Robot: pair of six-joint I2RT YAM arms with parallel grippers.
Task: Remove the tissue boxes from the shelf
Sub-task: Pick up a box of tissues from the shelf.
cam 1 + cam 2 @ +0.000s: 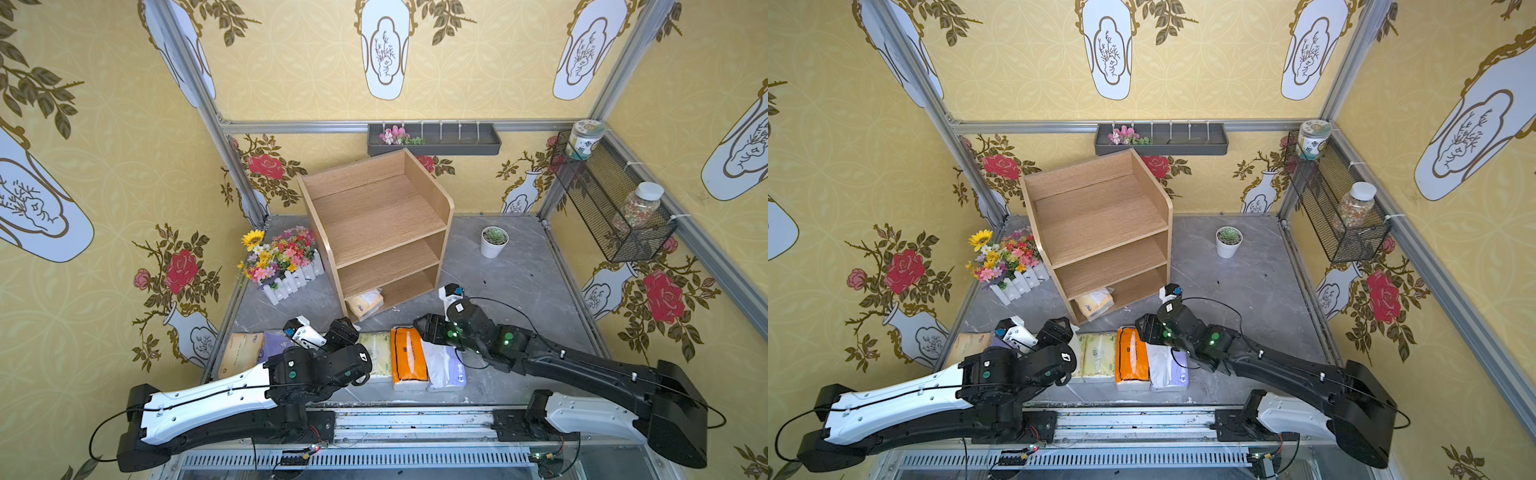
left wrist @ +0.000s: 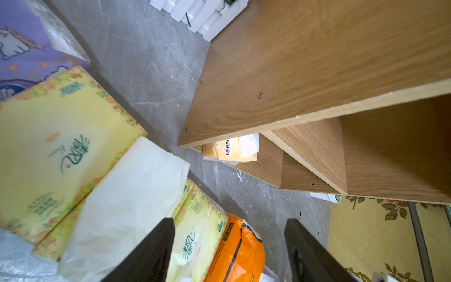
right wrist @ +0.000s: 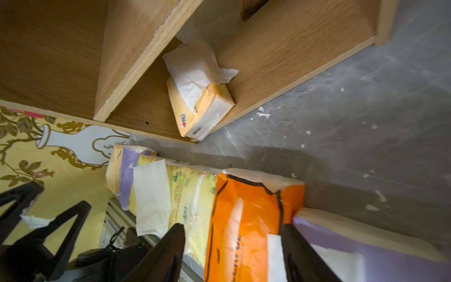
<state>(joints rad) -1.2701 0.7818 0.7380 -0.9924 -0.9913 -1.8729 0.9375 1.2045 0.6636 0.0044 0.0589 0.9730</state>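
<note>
The light-brown wooden shelf (image 1: pixel 374 224) (image 1: pixel 1100 224) stands at the middle back. Its two upper tiers are bare. One tan tissue pack (image 1: pixel 364 304) (image 3: pixel 202 107) (image 2: pixel 231 150) lies at the front of the bottom tier, a tissue sticking out of it. Along the table's front edge lie a tan pack (image 1: pixel 241 353), a lavender pack (image 1: pixel 274 343), pale yellow packs (image 1: pixel 376 353), an orange pack (image 1: pixel 409 357) and another lavender pack (image 1: pixel 446 368). My left gripper (image 1: pixel 347 326) (image 2: pixel 229 224) hangs open over the yellow packs. My right gripper (image 1: pixel 424 326) (image 3: pixel 235 254) hangs open over the orange pack's far end.
A white picket box of flowers (image 1: pixel 286 262) stands left of the shelf and a small succulent pot (image 1: pixel 493 241) to its right. A dark grey tray (image 1: pixel 432 139) and a wire basket (image 1: pixel 606 199) with jars hang on the walls. A metal rail (image 1: pixel 415 419) borders the front.
</note>
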